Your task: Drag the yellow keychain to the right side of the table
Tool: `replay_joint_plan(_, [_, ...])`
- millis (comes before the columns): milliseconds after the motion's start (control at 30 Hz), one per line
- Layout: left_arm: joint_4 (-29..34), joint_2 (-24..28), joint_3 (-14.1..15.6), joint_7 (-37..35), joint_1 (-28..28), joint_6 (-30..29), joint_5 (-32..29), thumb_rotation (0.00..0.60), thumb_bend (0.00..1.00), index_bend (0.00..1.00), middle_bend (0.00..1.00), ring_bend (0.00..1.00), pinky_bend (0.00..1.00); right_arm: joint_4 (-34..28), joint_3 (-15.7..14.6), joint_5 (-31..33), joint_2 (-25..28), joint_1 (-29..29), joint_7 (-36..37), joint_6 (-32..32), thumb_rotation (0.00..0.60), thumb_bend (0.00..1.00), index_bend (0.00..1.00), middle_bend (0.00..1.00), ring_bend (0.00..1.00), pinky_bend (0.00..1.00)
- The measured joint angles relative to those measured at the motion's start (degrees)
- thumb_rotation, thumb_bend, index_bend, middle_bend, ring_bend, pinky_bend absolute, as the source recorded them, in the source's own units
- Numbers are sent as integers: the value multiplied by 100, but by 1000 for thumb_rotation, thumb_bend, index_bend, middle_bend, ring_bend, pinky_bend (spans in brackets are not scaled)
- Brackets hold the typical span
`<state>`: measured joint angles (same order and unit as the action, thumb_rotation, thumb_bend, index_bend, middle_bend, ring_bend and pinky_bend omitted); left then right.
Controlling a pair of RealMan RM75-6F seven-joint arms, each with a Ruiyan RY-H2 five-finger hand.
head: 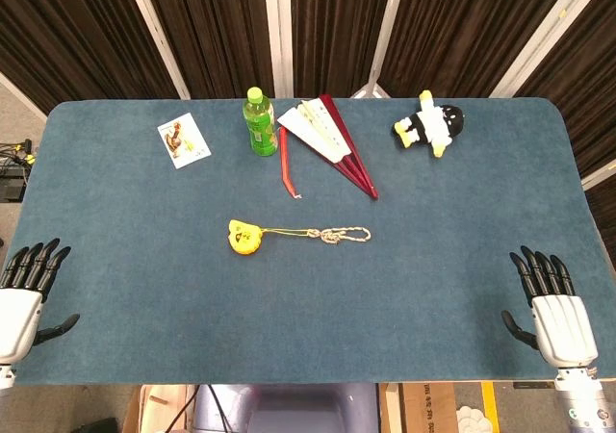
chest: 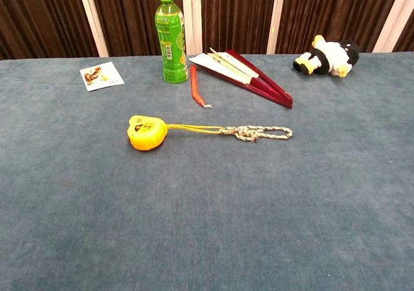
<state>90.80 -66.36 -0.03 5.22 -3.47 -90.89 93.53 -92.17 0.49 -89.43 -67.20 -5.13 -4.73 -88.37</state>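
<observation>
The yellow keychain (head: 245, 238) (chest: 147, 133) lies near the middle of the blue table, a little left of centre. Its thin yellow cord runs right to a knotted pale rope loop (head: 345, 234) (chest: 262, 133). My left hand (head: 24, 298) hovers above the table's near left corner, fingers spread and empty. At the near right corner my right hand (head: 551, 308) also hovers with fingers apart, holding nothing. Both hands are far from the keychain. Neither hand shows in the chest view.
A green bottle (head: 258, 122) (chest: 171, 36) stands at the back. Beside it lie a red stick (head: 286, 164), a red folded fan (head: 332, 141) (chest: 246, 74), a picture card (head: 182, 140) (chest: 101, 75) and a black-and-white plush toy (head: 430, 123) (chest: 327, 56).
</observation>
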Motion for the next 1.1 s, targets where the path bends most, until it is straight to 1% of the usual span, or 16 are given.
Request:
replay_joint_plan(300, [17, 19, 17, 5, 1, 4, 41, 600, 0, 0, 0, 0, 0, -21, 24, 4, -14, 9, -20, 35, 600, 311, 0, 0, 0, 0])
replay_joint_plan(500, [24, 32, 5, -59, 24, -19, -9, 600, 0, 0, 0, 0, 0, -150, 74, 27, 5, -14, 9, 81, 600, 311, 0, 0, 0, 0])
replay_joint_plan(700, [30, 45, 12, -94, 19, -5, 6, 600, 0, 0, 0, 0, 0, -429, 224, 11, 25, -182, -9, 199, 600, 310, 0, 0, 0, 0])
replay_joint_plan(867, [54, 51, -6, -112, 9, 26, -34, 600, 0, 0, 0, 0, 0, -742, 425, 38, 41, -512, -104, 561, 600, 311, 2, 0, 0, 0])
replay_joint_plan(933, [61, 49, -5, -100, 0, 48, -34, 600, 0, 0, 0, 0, 0, -897, 519, 106, 39, -695, -215, 820, 600, 311, 69, 3, 0, 1])
replay_joint_plan(1000, [70, 48, -2, -98, -5, 69, -40, 600, 0, 0, 0, 0, 0, -1024, 617, 201, 19, -887, -360, 1084, 600, 310, 192, 25, 0, 8])
replay_joint_plan(1033, [78, 49, -1, -103, -9, 84, -50, 600, 0, 0, 0, 0, 0, -1095, 692, 272, -14, -1033, -487, 1262, 600, 310, 211, 34, 0, 11])
replay_joint_plan(1100, [90, 54, -1, -116, -16, 109, -63, 600, 0, 0, 0, 0, 0, -1160, 805, 375, -109, -1255, -715, 1488, 600, 311, 221, 48, 0, 13])
